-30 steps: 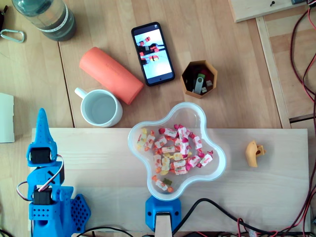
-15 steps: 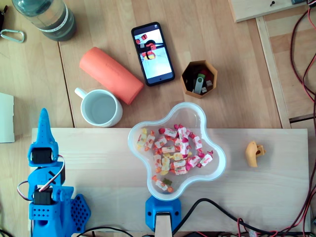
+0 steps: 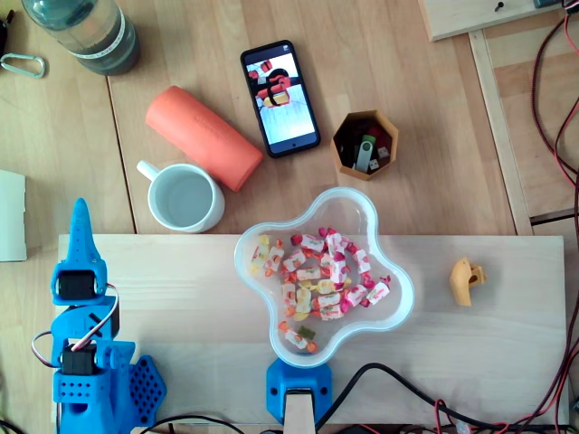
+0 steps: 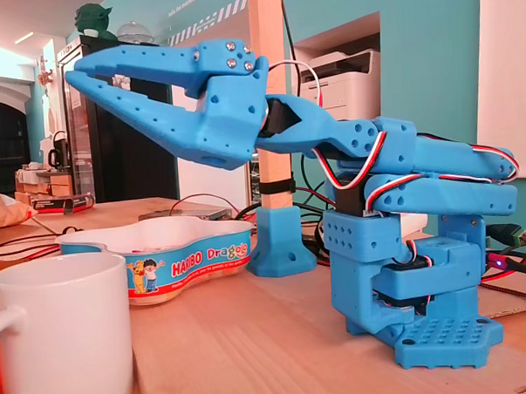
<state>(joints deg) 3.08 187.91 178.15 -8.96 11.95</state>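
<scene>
Fingers (image 3: 80, 231), closed together, hover left of the white mug (image 3: 185, 197), apart from it.

Bright blue arm (image 4: 403, 200) on pale wood, amid white, orange and sweet-wrapper colours.

The end effector (image 4: 72, 74) is the same bright blue as the arm, which carries red, black and white wires (image 4: 357, 184). The mug (image 3: 185, 197) is white, and the roll (image 3: 204, 137) beside it is coral orange. The bowl (image 3: 357, 210) is clear plastic with a blue band lettered in red and yellow. Its sweets (image 3: 321, 271) are red, pink, white, yellow and orange. The hexagonal cup (image 3: 347, 169) is ochre, the phone (image 3: 280, 98) black-framed and the bottle (image 3: 86, 32) dark green. The counter (image 3: 181, 298) is pale wood with a fine grain.
</scene>
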